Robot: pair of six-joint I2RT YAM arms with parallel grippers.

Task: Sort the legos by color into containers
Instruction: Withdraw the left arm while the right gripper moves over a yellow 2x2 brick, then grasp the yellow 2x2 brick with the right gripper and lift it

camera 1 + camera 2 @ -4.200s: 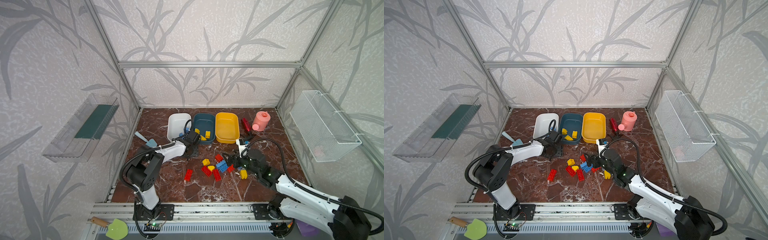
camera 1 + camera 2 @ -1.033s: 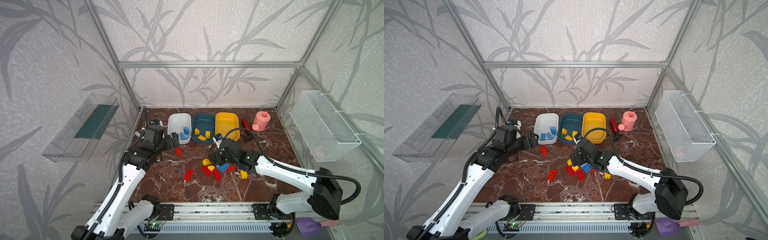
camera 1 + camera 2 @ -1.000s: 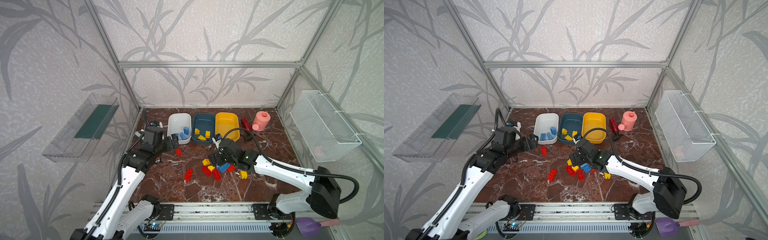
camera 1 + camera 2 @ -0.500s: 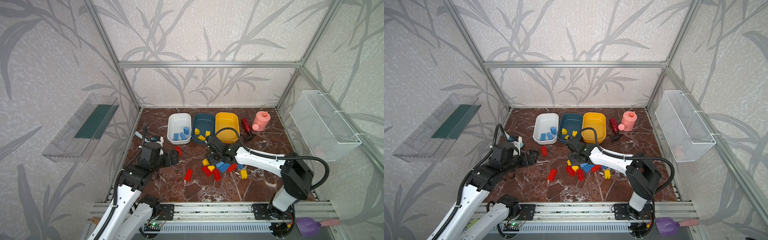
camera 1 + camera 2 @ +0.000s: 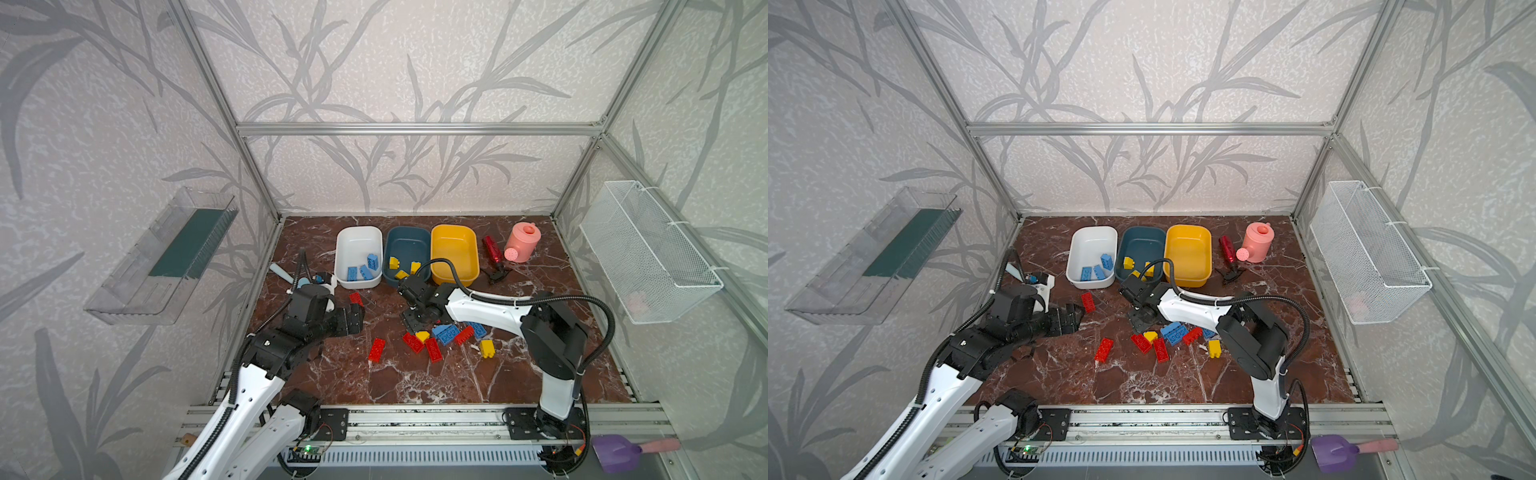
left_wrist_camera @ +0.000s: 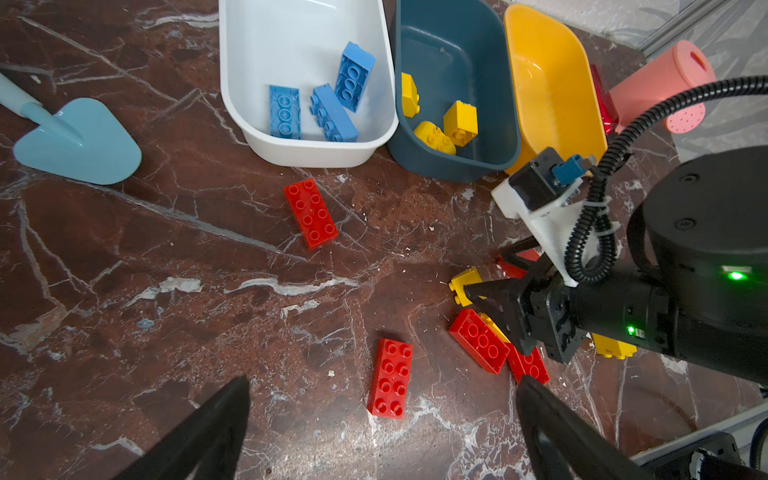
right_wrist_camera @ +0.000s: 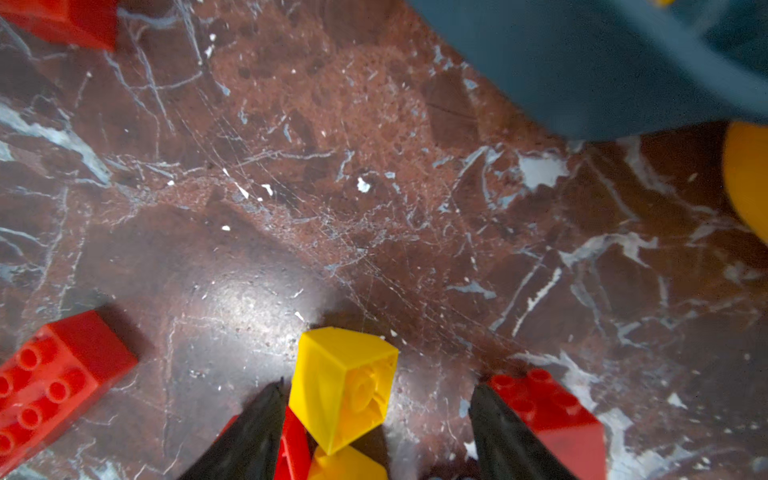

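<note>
One yellow lego [image 7: 341, 384] sits tipped on the worktop [image 7: 374, 199] between the half-spread fingers [image 7: 257, 428] of the right hand [image 7: 379, 384], touching one, clear of the other, nothing gripped; the left hand [image 5: 355, 318], wide open and empty, hovers farther off.

The counter [image 5: 332, 374] is seen as polished reddish-brown stone veined with white, its sheen broken by fine scratches in the right wrist view. The legos [image 6: 311, 212] are moulded in hard, glossy plastic, with highlights caught on the studs. The white tub [image 6: 266, 37], the teal tub [image 6: 449, 45] and the yellow tub [image 6: 548, 83] are formed of smooth plastic with a soft satin finish. The frame [image 5: 415, 129] is made of brushed, matt metal. The basket [image 5: 648, 249] is woven of white-coated wire mesh, and the tray [image 5: 137, 286] is cast in clear glossy plastic. The walls [image 5: 415, 62] are covered in rough, matt textured paper. The trowel [image 6: 79, 141] is finished in smooth pale-blue plastic.
</note>
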